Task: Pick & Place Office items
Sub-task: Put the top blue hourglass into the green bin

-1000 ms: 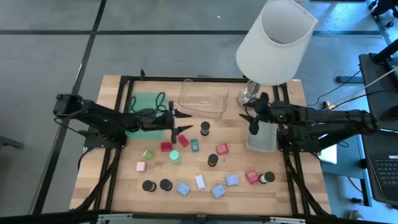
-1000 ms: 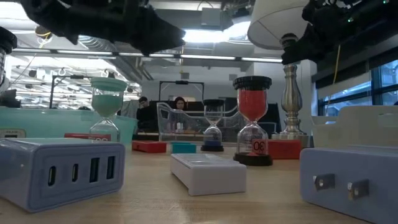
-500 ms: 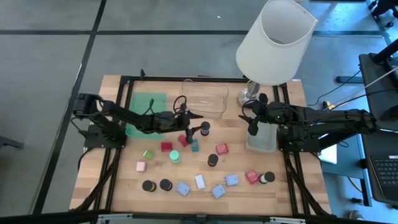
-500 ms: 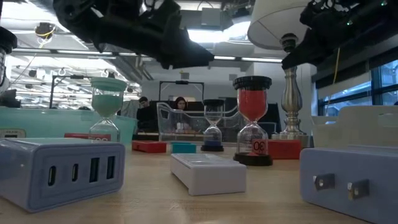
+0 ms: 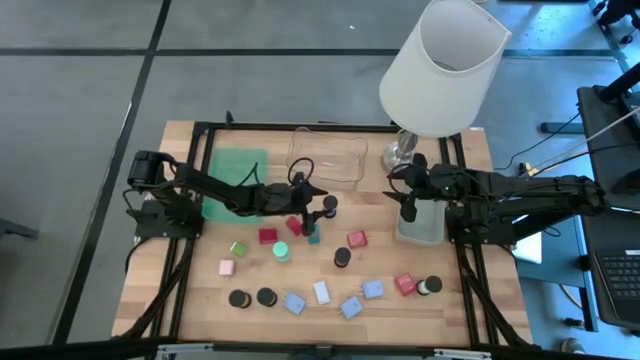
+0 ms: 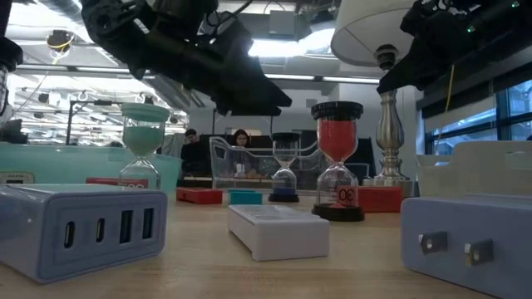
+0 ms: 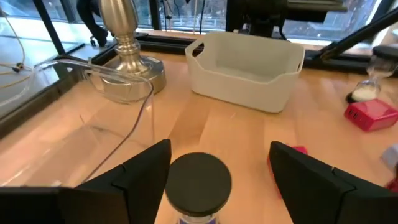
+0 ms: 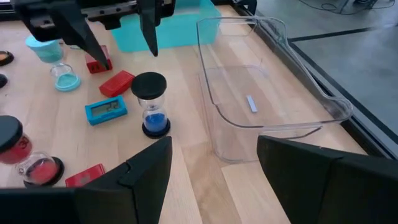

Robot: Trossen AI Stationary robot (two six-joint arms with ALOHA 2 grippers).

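Observation:
A small hourglass with black caps and blue sand (image 5: 329,207) (image 8: 151,102) stands upright on its lower cap in the middle of the table, near the clear tray. My left gripper (image 5: 316,203) (image 7: 208,171) is open. One finger stands on each side of the hourglass's top cap (image 7: 198,183), with a gap on one side only. Other office items lie around: a teal clock (image 8: 106,109), red blocks (image 5: 267,236), a red hourglass (image 5: 342,257) and a teal hourglass (image 5: 281,251). My right gripper (image 5: 408,205) (image 8: 214,165) hangs open over the white bin's (image 5: 420,228) left edge, holding nothing.
A big white lamp (image 5: 440,65) stands at the far right, its metal base (image 7: 127,78) beside the clear tray (image 5: 326,155). A green tray (image 5: 232,170) lies at the far left. Light-blue chargers, black discs and a red block line the near edge (image 5: 330,295).
My left gripper has travelled toward the table's right edge and sunk, coming from beside the green tray to the black-capped hourglass, its fingers now on either side of the top cap. The hourglass has stayed in place.

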